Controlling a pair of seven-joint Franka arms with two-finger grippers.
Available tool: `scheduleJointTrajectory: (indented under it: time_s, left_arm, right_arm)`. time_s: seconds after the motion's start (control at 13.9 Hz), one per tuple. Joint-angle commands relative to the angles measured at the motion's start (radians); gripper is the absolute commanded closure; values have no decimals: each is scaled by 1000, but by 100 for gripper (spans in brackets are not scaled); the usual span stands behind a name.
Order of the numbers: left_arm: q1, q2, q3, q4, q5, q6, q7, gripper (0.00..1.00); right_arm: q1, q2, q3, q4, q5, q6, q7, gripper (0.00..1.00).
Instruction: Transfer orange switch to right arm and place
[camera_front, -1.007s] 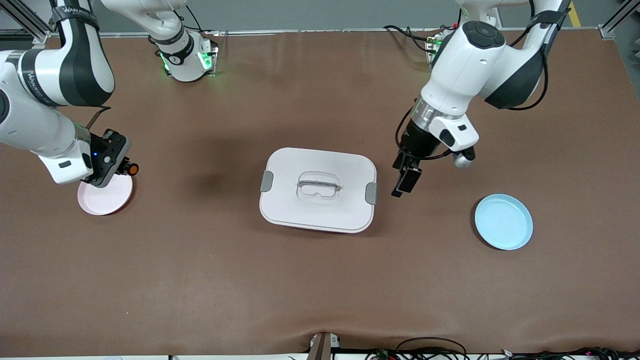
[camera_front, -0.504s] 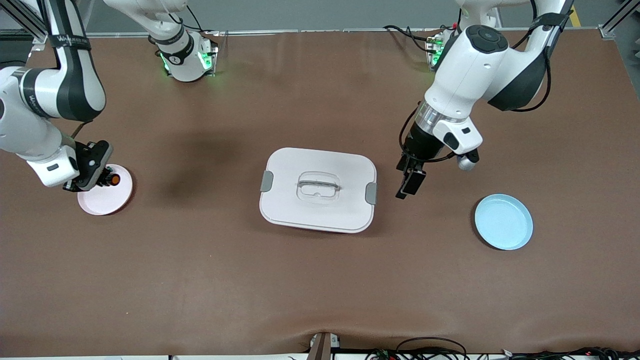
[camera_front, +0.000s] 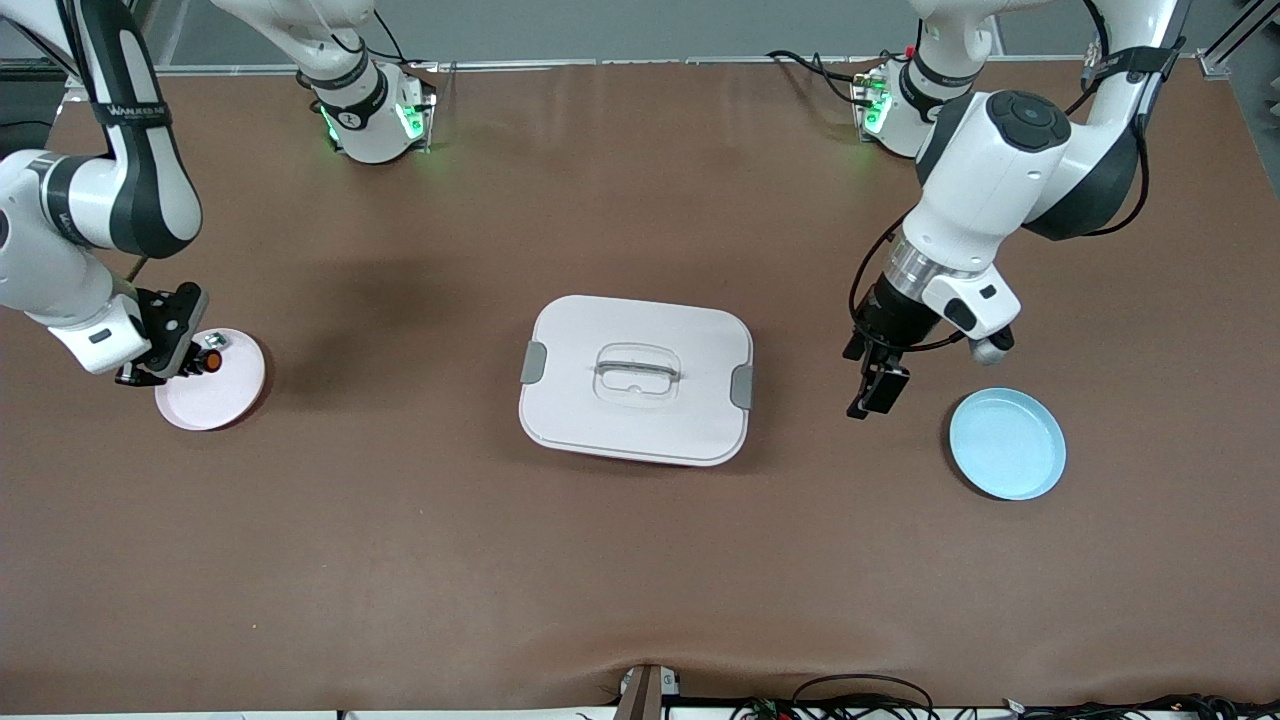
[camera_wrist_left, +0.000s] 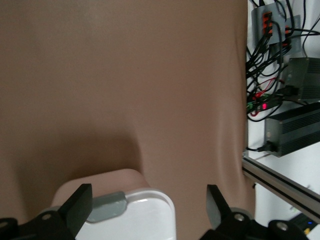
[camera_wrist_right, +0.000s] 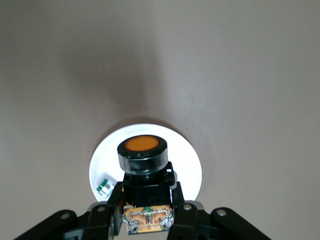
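The orange switch (camera_front: 208, 361) is grasped by the right gripper (camera_front: 196, 362) over the pink plate (camera_front: 215, 398), by the table edge at the right arm's end; the left gripper (camera_front: 874, 392) is held released above bare table.

Orange switch (camera_front: 212, 361) orange-capped, black-bodied; pink plate (camera_front: 225, 400); light-blue plate (camera_front: 1008, 445)

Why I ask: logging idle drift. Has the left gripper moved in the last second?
Yes. The left gripper moved away from the white lidded box, toward the blue plate.

Matt brown table (camera_front: 400, 560); smooth plastic white lidded box (camera_front: 636, 400).
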Motion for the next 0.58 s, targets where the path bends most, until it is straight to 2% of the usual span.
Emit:
scheduleJointTrajectory:
  time_s: [0.0, 0.14, 0.5]
  left_arm:
    - [39, -74, -8, -91, -87, -1, 186, 0]
    - [62, -116, -7, -143, -185, 2, 390, 0]
    - [148, -191, -8, -231, -256, 2, 868, 0]
  right_arm:
    - [-53, 61, 16, -1, -51, 63, -40, 100]
    - [-80, 104, 16, -1, -83, 109, -40, 100]
    - [-113, 188, 16, 3, -99, 170, -40, 100]
